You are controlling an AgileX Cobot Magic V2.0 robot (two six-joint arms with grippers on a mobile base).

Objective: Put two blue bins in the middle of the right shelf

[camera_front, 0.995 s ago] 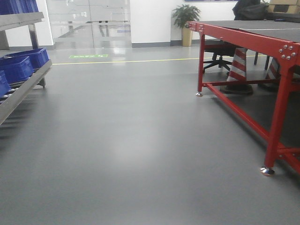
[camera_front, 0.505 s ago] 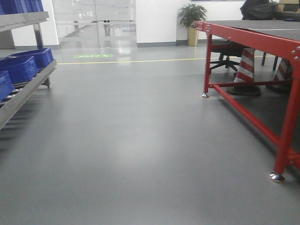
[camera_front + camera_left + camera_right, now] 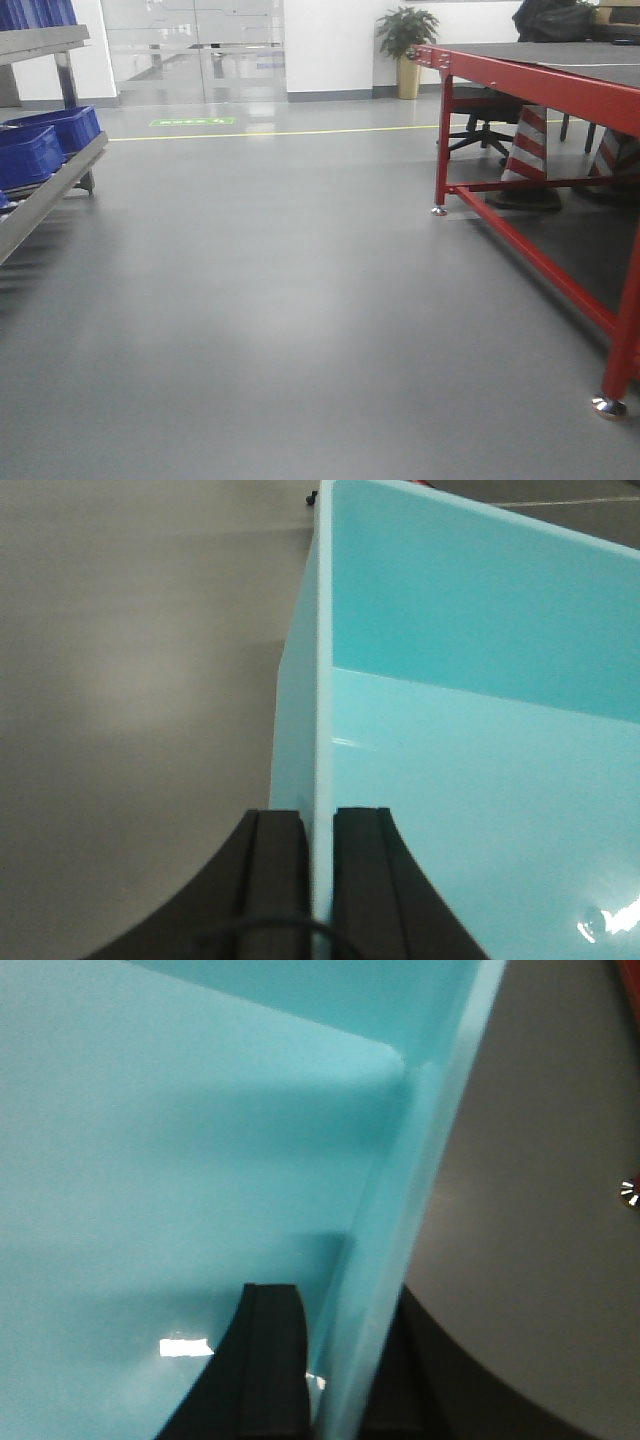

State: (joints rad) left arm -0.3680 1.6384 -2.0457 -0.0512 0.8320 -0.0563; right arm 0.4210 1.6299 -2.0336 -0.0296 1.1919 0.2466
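Observation:
In the left wrist view my left gripper [image 3: 318,815] is shut on the left wall of a light blue bin [image 3: 470,780], one finger outside and one inside, and holds it above the grey floor. In the right wrist view my right gripper [image 3: 340,1300] is shut on the right wall of a light blue bin [image 3: 150,1160] in the same way. I cannot tell whether it is one bin or two. The bin and both grippers are out of the front view. Dark blue bins [image 3: 35,145] sit on a grey shelf [image 3: 50,195] at the left.
A red-framed table [image 3: 540,80] stands at the right, its near foot [image 3: 608,405] at the frame's edge. An office chair [image 3: 485,130] and a striped cone [image 3: 525,150] are under it. A potted plant [image 3: 405,40] stands by the far wall.
The front view has moved forward. The red table's near foot has slid right and down, and the left shelf with its dark blue bins lies closer to the left edge.

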